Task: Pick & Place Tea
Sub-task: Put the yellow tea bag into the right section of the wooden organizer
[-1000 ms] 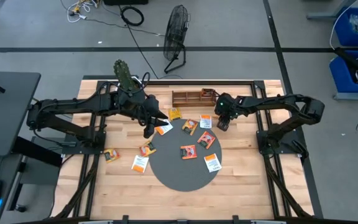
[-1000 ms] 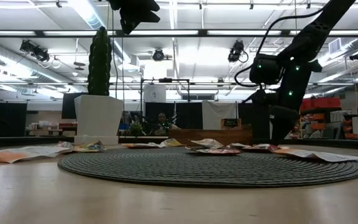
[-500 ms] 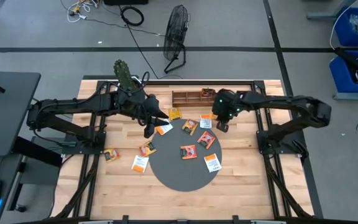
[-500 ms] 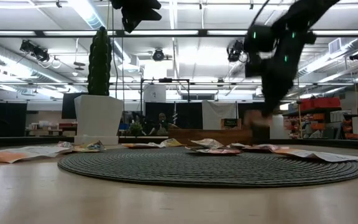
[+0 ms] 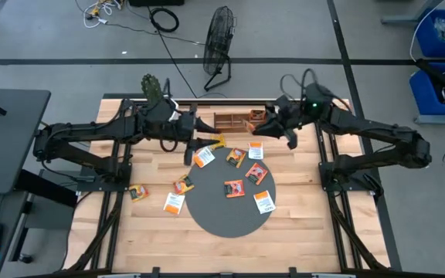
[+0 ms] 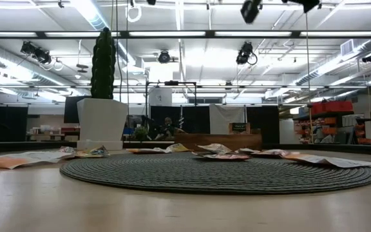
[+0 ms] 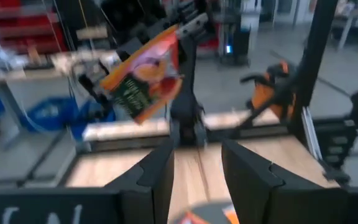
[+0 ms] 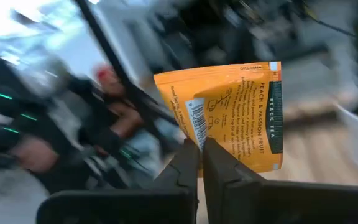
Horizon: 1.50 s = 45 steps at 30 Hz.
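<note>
1. Held tea sachet (image 8: 229, 115): an orange "peach & passion fruit" packet is clear of the tabletop (image 5: 300, 224). It is clamped by one edge in the right pincer (image 8: 199, 146), whose fingers are closed tight on it. The left wrist view shows the same packet aloft in front of the right arm.
2. Position: in the high view the right pincer (image 5: 263, 123) is beyond the dark round mat (image 5: 230, 212), at about 1 o'clock from its centre. It sits just beside the 3 o'clock end of the wooden tray (image 5: 230, 120).
3. Change noted: a second ago this pincer stood half open, low at the mat's 2 o'clock edge. It has since shut, risen and swung towards the tray. In the low view it has left mat level entirely.
4. Judgement: the pick is complete and the carry is under way. Handing the packet to the left pincer appears to be the next step. Which compartment is intended cannot be told.
5. Remaining tea: the loose sachets (image 5: 233, 188) lie flat, several on the mat and others on bare wood at its 8 to 10 o'clock side, so most of the task is outstanding.
6. Left pincer (image 7: 197, 177): fingers apart and holding nothing. It has lifted from the mat's 10 o'clock edge and now points across at the right arm.
</note>
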Tool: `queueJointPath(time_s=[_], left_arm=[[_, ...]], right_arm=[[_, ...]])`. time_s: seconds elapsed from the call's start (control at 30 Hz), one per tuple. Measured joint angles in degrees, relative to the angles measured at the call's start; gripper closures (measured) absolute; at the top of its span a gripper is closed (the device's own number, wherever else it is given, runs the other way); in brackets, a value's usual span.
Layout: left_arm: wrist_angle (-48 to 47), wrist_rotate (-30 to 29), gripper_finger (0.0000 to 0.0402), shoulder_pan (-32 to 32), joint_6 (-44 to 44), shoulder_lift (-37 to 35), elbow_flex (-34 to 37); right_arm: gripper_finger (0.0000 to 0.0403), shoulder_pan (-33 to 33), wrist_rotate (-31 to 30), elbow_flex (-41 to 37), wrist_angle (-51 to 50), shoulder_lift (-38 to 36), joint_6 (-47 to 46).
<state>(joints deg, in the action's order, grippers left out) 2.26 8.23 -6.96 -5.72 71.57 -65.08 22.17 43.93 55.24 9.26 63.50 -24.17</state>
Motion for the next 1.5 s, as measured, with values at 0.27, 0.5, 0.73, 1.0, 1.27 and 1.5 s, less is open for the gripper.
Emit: queueJointPath(time_s=[0.27,0.5,0.73,1.0,1.27,1.5], left_arm=[[13.07,0.00,0.0264,0.00,3.54,0.59,-0.01],[19.60,1.17,0.0264,0.00,8.61,2.05,0.00],[22.65,0.98,0.0264,-0.72,24.25,3.87,0.00],[23.79,7.51,0.0264,-1.33,29.09,5.29,0.04],[26.58,16.71,0.0264,-1.18,29.11,5.20,0.02],[27.24,19.06,0.0264,-1.25,30.83,5.20,0.02]], right_arm=[[0.0403,-2.64,2.12,0.00,20.49,2.05,-9.75],[0.0403,-4.81,1.33,0.00,35.14,7.24,-15.32],[0.0403,-7.14,1.13,1.28,39.42,12.06,-15.84],[0.0403,-8.22,2.20,6.65,39.58,16.50,-14.89],[0.0403,-8.22,3.26,6.88,39.65,16.64,-15.74],[0.0403,-8.22,3.49,6.88,39.75,16.62,-15.91]])
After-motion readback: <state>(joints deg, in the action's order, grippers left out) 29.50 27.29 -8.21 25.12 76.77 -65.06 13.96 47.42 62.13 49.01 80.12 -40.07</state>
